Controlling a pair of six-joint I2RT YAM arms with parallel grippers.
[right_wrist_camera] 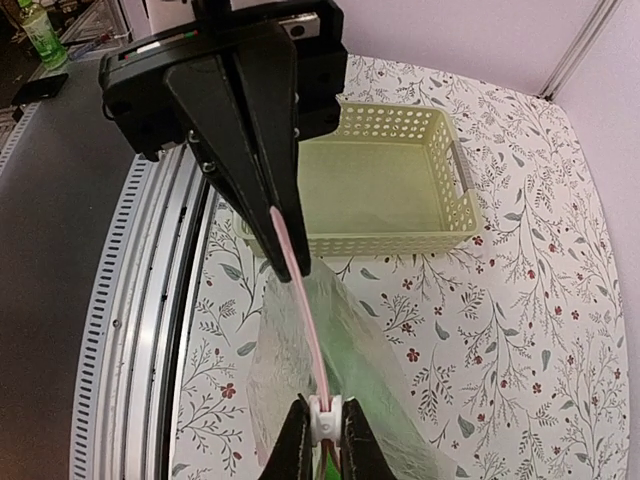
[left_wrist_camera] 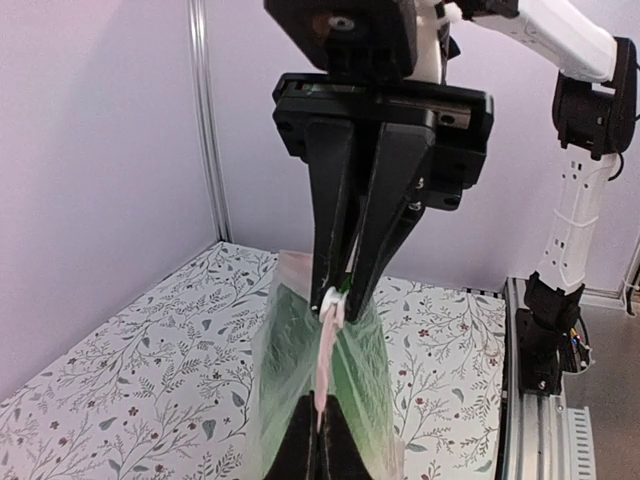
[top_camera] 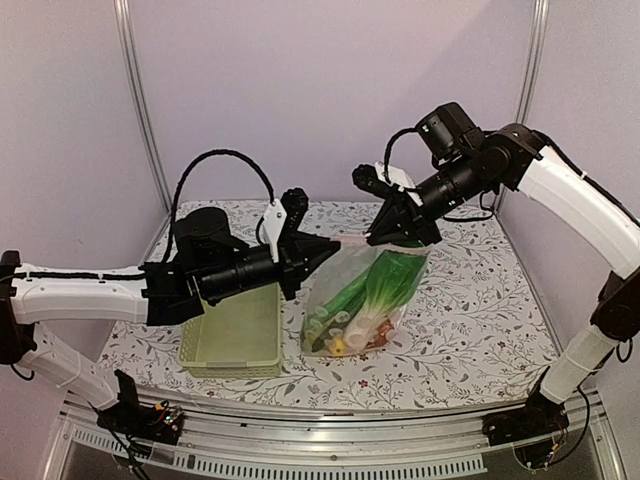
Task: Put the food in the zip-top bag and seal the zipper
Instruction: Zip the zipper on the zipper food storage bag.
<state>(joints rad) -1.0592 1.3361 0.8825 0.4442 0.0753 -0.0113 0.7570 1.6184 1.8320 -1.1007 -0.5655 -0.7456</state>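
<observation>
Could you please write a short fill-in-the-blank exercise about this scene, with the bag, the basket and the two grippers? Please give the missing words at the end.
1. The food is ____ the clear bag.
2. The pale green basket holds ____ food.
3. The left gripper pinches one ____ of the pink zipper.
4. The right gripper has its jaws shut on the small ____ slider.

Missing words: inside; no; end; white.
</observation>
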